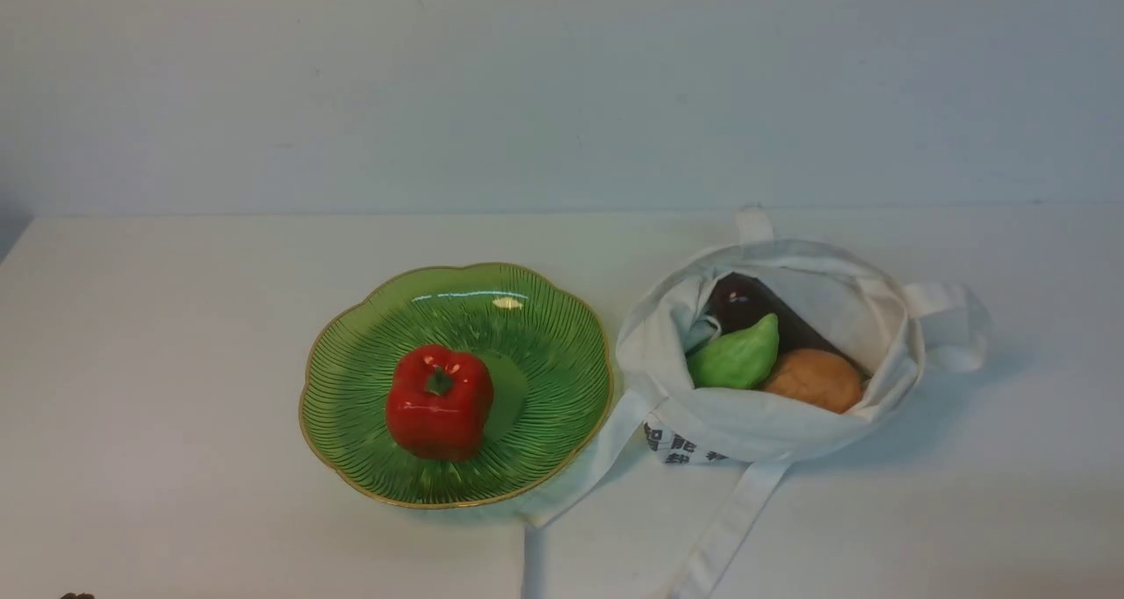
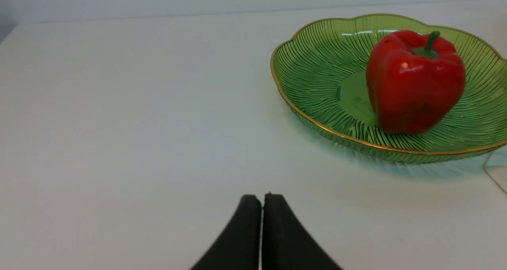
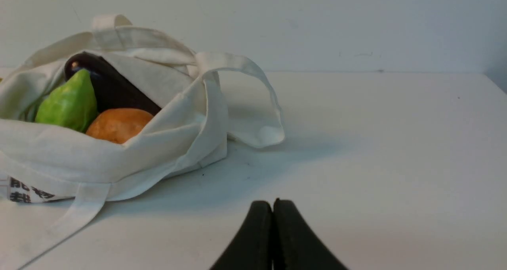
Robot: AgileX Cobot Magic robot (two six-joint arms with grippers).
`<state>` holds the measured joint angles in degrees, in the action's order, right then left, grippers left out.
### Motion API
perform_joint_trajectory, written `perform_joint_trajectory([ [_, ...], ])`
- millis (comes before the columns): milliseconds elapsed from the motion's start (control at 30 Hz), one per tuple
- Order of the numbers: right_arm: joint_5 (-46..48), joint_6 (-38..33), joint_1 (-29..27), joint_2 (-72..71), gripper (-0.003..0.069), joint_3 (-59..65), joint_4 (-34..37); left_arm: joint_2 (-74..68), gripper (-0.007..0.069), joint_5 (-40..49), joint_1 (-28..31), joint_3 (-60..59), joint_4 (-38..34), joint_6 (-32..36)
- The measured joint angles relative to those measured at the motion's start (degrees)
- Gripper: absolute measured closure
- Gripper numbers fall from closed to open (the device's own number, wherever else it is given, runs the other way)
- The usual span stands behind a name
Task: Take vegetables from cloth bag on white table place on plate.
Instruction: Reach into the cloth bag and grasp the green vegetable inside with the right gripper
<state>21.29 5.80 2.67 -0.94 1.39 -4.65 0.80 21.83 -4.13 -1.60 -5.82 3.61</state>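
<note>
The off-white cloth bag [image 1: 773, 423] lies open on the white table [image 1: 176, 362], right of centre. Inside it are a light green vegetable [image 1: 736, 357], a dark purple eggplant [image 1: 746, 305] and a tan-orange rounded one [image 1: 815, 378]. They also show in the right wrist view: the green one [image 3: 69, 103], the eggplant [image 3: 111, 88], the tan-orange one [image 3: 117, 124], the bag [image 3: 166, 143]. The green glass plate [image 1: 544, 335] left of the bag holds a red bell pepper [image 1: 439, 401]. My left gripper [image 2: 262, 198] is shut and empty, short of the plate [image 2: 317, 64]. My right gripper [image 3: 273, 204] is shut and empty, beside the bag.
The bag's long straps [image 1: 729, 520] trail toward the table's front edge, one [image 1: 588, 463] lying by the plate's rim. Another strap loop [image 3: 253, 103] rests on the table beside the bag. A pale wall [image 1: 562, 81] stands behind the table.
</note>
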Motion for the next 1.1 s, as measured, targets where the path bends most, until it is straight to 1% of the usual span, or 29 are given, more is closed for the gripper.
perform_joint_trajectory([
  [200,-0.2,0.1,0.0,0.0,0.0670,0.0,-0.5,0.0,0.0633,0.0,0.0,0.0,0.0,0.0],
  [233,-2.1,1.3,0.0,0.0,0.0670,0.2,0.7,0.0,0.0633,0.0,0.0,0.0,0.0,0.0],
  [300,-5.2,3.6,0.0,0.0,0.0670,0.2,3.6,0.0,0.0633,0.0,0.0,0.0,0.0,0.0],
  [333,-8.6,6.3,0.0,0.0,0.0670,0.2,7.6,0.0,0.0633,0.0,0.0,0.0,0.0,0.0],
  [367,-9.2,6.3,0.0,0.0,0.0670,0.2,8.3,0.0,0.0633,0.0,0.0,0.0,0.0,0.0],
  [400,-14.0,10.0,0.0,0.0,0.0670,0.2,13.0,0.0,0.0633,0.0,0.0,0.0,0.0,0.0],
  [500,-20.6,15.3,0.0,0.0,0.0670,0.2,22.3,0.0,0.0633,0.0,0.0,0.0,0.0,0.0],
  [533,-21.3,15.7,0.0,0.0,0.0670,0.2,22.8,0.0,0.0633,0.0,0.0,0.0,0.0,0.0],
  [567,-23.1,16.8,0.0,0.0,0.0670,0.2,25.9,0.0,0.0633,0.0,0.0,0.0,0.0,0.0],
  [600,-23.7,17.1,0.0,0.0,0.0670,0.2,27.3,0.0,0.0633,0.0,0.0,0.0,0.0,0.0],
  [667,-24.2,17.5,0.0,0.0,0.0670,0.2,28.2,0.0,0.0633,0.0,0.0,0.0,0.0,0.0],
  [800,-28.0,19.7,0.0,0.0,0.0670,0.2,29.7,0.0,0.0633,0.0,0.0,0.0,0.0,0.0],
  [900,-27.5,20.3,0.0,0.0,0.0670,-1.6,29.4,0.0,0.0633,0.0,0.0,0.0,0.0,0.0],
  [967,-24.6,20.2,0.0,1.3,0.0670,-7.7,25.4,0.0,0.0633,0.0,0.0,0.0,0.0,0.0],
  [1033,-19.6,19.7,0.0,4.7,0.0670,-14.8,20.1,0.0,0.0633,0.0,0.0,0.0,0.0,0.0],
  [1100,-10.7,18.3,0.0,10.7,0.0670,-24.1,14.8,0.0,0.0633,0.0,0.0,0.0,0.0,0.0],
])
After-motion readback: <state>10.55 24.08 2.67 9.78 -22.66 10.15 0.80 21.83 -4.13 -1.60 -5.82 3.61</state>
